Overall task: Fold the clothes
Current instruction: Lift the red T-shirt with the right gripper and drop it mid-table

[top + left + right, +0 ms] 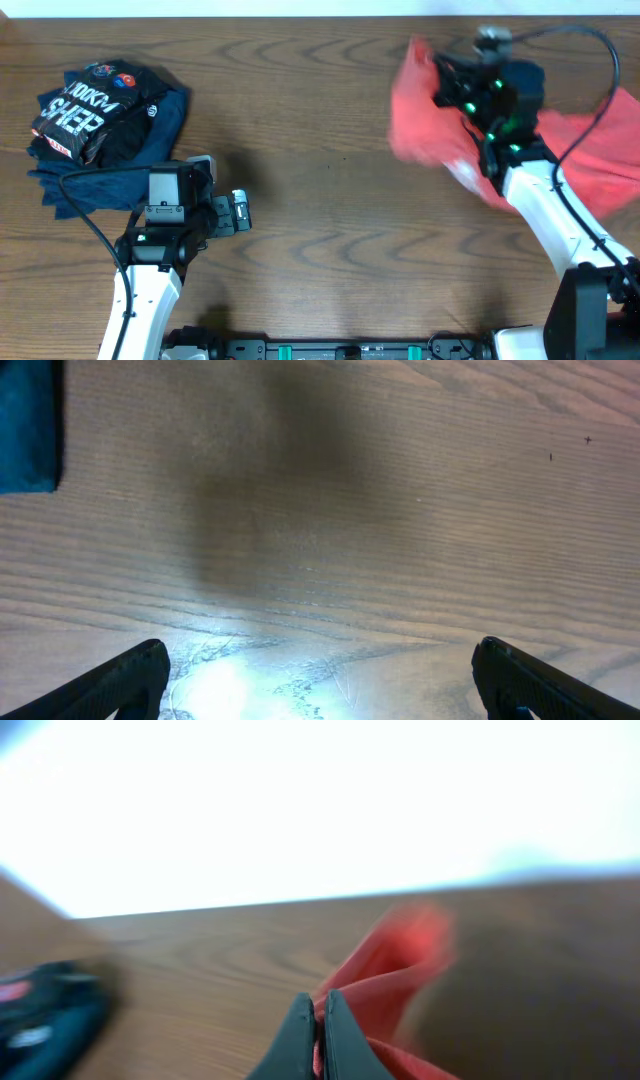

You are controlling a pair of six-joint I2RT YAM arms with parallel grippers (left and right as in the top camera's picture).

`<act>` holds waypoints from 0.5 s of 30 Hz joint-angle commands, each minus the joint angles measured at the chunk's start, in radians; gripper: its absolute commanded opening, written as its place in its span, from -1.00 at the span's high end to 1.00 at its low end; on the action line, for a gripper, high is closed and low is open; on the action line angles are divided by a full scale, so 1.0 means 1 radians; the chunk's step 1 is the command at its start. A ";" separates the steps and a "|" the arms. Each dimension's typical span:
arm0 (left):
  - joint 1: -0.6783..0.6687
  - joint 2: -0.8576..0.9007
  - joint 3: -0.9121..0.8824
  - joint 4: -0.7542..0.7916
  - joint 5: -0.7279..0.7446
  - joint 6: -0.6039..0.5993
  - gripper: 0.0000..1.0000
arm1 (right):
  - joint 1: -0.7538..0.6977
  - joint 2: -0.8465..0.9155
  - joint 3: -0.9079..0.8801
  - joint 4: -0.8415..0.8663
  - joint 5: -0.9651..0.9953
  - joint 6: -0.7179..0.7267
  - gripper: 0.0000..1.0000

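Note:
The clothes are a coral-red T-shirt (420, 125) at the right of the table. Part of it lies on the wood (600, 150), and part is raised and blurred by motion. My right gripper (447, 85) is over the raised part. In the right wrist view this gripper (320, 1007) is shut on a pinched fold of the red T-shirt (395, 970), which rises above the table. My left gripper (238, 212) stands open at the lower left, far from the T-shirt. In the left wrist view its fingers (120, 685) are spread wide over bare wood, with nothing between them.
A black shirt with white and red print (95, 115) lies on a stack of navy folded garments (100, 180) at the far left. A corner of the navy garments (25, 425) shows in the left wrist view. The dark pile (45, 1015) sits at the left in the right wrist view.

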 commanded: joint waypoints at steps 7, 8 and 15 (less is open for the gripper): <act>0.003 0.002 0.018 0.016 0.010 -0.009 -0.96 | 0.077 -0.008 0.048 -0.195 0.186 -0.096 -0.98; 0.003 0.002 0.018 0.018 0.010 -0.009 -0.96 | 0.063 -0.008 0.048 -0.224 0.212 -0.096 -0.99; 0.003 0.002 0.018 0.041 0.010 -0.009 -0.96 | -0.049 -0.007 0.047 -0.550 0.409 -0.138 -0.98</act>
